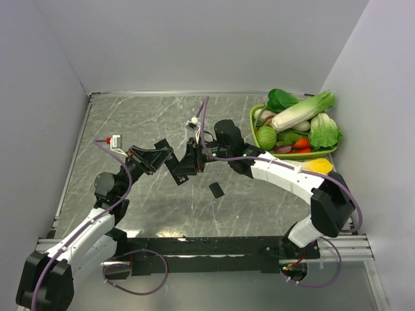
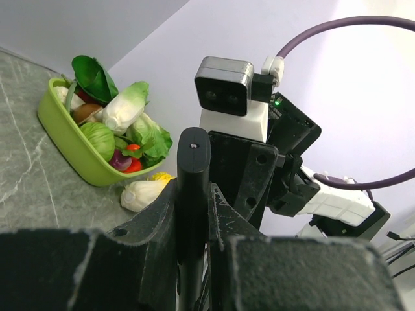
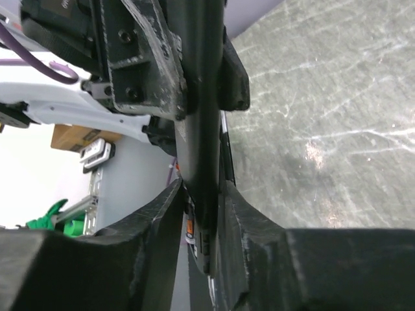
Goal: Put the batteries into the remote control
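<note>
Left arm: rises from the near-left corner, elbow bent, forearm slanting in toward the middle of the worktop [image 1: 130, 116], wrist raised off the surface.

Left tool [image 2: 193, 217]: pressed together on the remote control [image 2: 193, 165], one finger on each side of the bar.

Remote control: held in the air over the middle of the worktop, between the two tools. Its long axis runs crosswise to the left fingers, and its rounded end points toward the far side of the worktop. The face and buttons cannot be made out.

Right tool [image 3: 202, 194]: meets the left tool head-on. Its fingers stand part open on either side of the same bar, not pinching it.

Right arm: climbs from the near-right corner, arcs far and leftward, wrist bent back toward the centre.

Cover piece [image 1: 216, 189]: small, flat and black, lying on the worktop just near-side of the right tool, apart from both tools.

Basket [image 1: 254, 123]: green, full of vegetables, at the far-right corner against the wall, well apart from the tools.

Open room: bare marbled surface to the left, behind and in front of the tools; walls bound the left, far and right edges
</note>
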Robot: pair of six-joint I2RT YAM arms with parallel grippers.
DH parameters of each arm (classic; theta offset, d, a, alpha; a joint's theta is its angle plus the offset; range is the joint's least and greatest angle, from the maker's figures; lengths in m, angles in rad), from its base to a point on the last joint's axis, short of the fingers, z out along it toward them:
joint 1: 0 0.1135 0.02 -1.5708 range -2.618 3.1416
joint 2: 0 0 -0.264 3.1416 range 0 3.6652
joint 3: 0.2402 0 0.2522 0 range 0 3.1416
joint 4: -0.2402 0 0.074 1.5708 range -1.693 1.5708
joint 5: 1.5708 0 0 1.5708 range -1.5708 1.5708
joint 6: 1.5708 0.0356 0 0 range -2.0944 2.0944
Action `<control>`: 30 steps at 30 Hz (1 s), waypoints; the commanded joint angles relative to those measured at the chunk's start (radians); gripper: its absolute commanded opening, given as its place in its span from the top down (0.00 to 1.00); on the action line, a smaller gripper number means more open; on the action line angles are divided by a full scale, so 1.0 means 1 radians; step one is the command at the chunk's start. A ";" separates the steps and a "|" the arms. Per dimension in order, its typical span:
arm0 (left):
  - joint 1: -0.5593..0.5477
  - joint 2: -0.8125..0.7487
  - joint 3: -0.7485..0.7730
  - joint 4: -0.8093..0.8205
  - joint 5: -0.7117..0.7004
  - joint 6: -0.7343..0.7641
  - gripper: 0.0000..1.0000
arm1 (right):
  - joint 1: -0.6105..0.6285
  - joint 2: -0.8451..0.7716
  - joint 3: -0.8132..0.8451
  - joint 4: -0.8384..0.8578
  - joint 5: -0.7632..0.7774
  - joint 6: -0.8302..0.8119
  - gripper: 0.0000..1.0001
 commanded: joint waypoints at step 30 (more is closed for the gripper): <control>-0.002 -0.069 0.026 0.105 -0.051 -0.048 0.99 | -0.014 -0.065 -0.163 0.000 -0.062 -0.121 0.51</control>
